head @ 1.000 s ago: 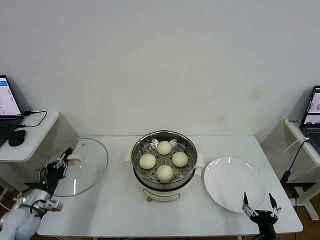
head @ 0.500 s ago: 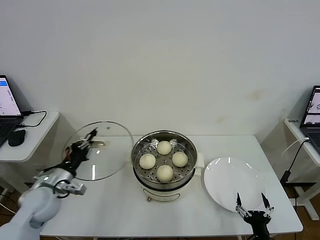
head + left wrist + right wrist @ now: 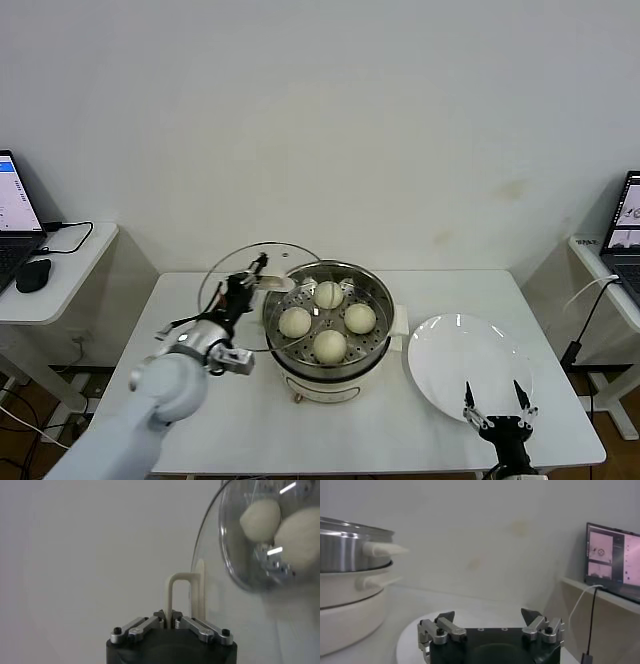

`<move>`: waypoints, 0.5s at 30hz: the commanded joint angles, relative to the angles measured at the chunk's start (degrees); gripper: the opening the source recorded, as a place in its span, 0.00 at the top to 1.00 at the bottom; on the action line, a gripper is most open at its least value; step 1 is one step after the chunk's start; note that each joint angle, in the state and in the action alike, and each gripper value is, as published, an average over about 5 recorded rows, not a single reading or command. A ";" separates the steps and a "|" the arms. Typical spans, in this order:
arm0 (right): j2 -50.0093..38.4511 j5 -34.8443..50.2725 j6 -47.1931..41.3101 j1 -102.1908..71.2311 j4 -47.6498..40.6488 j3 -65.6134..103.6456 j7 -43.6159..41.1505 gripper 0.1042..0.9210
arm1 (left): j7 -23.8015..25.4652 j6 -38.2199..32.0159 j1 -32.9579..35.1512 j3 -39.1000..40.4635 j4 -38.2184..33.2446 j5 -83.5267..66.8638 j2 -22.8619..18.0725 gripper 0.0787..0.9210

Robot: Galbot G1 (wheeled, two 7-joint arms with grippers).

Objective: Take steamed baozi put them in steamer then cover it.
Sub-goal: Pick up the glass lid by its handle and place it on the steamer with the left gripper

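Four small round cream-white steamed baozi (image 3: pixel 328 320) sit on the perforated tray inside the round shiny stainless-steel steamer (image 3: pixel 330 375) with white base and side handles, mid-table; loading looks done, only the covering is left.

Round clear glass lid (image 3: pixel 232 290) with cream loop handle (image 3: pixel 186 597) is in the air just left of the pot, tilted, its near edge overlapping the steamer rim in the head view; not seated yet.

Risks, my read: lid is tilted and coming in from the side, so its edge could catch the steel rim or the white side handle and nudge the pot; if it lands off-centre it will sit cocked and could slide off; the grip is only a narrow pinch on a thin loop, so the lid could swing on contact; needs levelling and centring over the pot before lowering.

Left gripper (image 3: pixel 247 282) is clenched tight on the cream loop handle, jaws fully together around it per the left wrist view; it carries the lid alone.

Right gripper (image 3: pixel 497 408) is parked at the front table edge over the near rim of the flat round white plate (image 3: pixel 470 345); fingers spread wide, holding nothing.
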 commanded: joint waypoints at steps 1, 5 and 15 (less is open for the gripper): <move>0.05 -0.90 0.11 0.07 -0.54 -0.23 -0.02 0.12 | 4.17 5.85 -6.74 9.81 2.10 5.58 -9.27 0.92; 0.08 -1.13 0.14 -0.09 -0.45 -0.37 -0.09 0.12 | 4.30 7.04 -6.40 10.25 2.98 6.80 -11.05 0.92; 0.09 -1.51 0.38 -0.15 -0.76 -0.59 -0.22 0.12 | 3.42 7.06 -5.45 10.75 5.31 9.24 -14.80 0.92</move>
